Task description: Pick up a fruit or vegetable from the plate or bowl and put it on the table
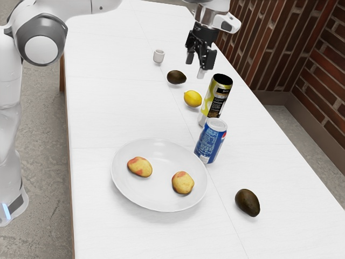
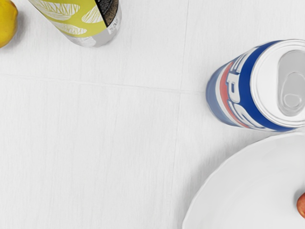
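Note:
My gripper [image 1: 197,63] is high over the table's far part in the exterior view, its fingers apart with nothing between them. Well away from it, a white plate [image 1: 152,198] holds two yellow-red fruits, one [image 1: 140,167] toward the exterior view's left and another [image 1: 183,183] toward its right. In the wrist view the plate [image 2: 238,191] is partly in frame, with a reddish bit of fruit [image 2: 301,205] on it. The white table [image 1: 102,226] lies under everything.
A blue soda can [image 1: 209,143] [image 2: 238,90] stands beside the plate. Behind it are a taller yellow-black can [image 1: 216,97] [image 2: 86,19], a lemon [image 1: 193,99] [image 2: 6,21], a dark avocado [image 1: 176,77] and a small white cup [image 1: 158,56]. Another avocado [image 1: 247,202] lies nearer.

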You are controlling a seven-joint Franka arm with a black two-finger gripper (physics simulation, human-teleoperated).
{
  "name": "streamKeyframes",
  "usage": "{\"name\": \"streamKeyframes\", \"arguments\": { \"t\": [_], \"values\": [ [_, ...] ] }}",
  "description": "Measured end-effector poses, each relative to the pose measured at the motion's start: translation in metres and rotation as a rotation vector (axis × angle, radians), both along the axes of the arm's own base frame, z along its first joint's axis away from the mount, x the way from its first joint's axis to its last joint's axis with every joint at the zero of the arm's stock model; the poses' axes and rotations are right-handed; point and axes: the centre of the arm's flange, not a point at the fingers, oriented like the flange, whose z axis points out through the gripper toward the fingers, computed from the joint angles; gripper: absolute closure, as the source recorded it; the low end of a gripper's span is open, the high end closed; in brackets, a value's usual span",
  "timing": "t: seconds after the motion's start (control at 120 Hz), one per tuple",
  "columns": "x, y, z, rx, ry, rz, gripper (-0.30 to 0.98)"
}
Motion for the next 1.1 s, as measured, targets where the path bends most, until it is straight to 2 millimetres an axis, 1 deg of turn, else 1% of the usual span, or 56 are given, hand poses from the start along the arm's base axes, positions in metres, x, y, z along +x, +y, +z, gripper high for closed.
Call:
{"name": "streamKeyframes", "arguments": {
  "t": [0.383, 0.4, 0.442, 0.475, 0.55, 0.6, 0.7, 0.783, 0.858, 0.892, 0.933, 1.033, 1.075, 1.1],
  "values": [
    [0.002, 0.002, -0.003, -0.002, 0.004, 0.006, 0.0],
    [0.001, 0.002, 0.001, -0.002, -0.002, 0.006, 0.0],
    [-0.013, 0.0, 0.05, 0.004, -0.097, 0.001, 0.0],
    [-0.023, -0.002, 0.073, 0.006, -0.139, -0.002, 0.0],
    [-0.041, -0.008, 0.102, 0.004, -0.18, -0.013, 0.0],
    [-0.047, -0.017, 0.108, 0.0, -0.186, -0.032, 0.0],
    [-0.042, -0.045, 0.101, -0.004, -0.159, -0.079, 0.0],
    [-0.034, -0.058, 0.088, 0.021, -0.127, -0.11, 0.0],
    [-0.03, -0.079, 0.077, 0.051, -0.1, -0.204, 0.0],
    [-0.029, -0.087, 0.068, 0.06, -0.075, -0.245, 0.0],
    [-0.027, -0.09, 0.057, 0.069, -0.044, -0.286, 0.0],
    [-0.028, -0.086, 0.043, 0.076, 0.015, -0.358, 0.0],
    [-0.037, -0.091, 0.04, 0.08, 0.034, -0.399, 0.0],
    [-0.049, -0.095, 0.038, 0.084, 0.046, -0.426, 0.0]
  ]
}}
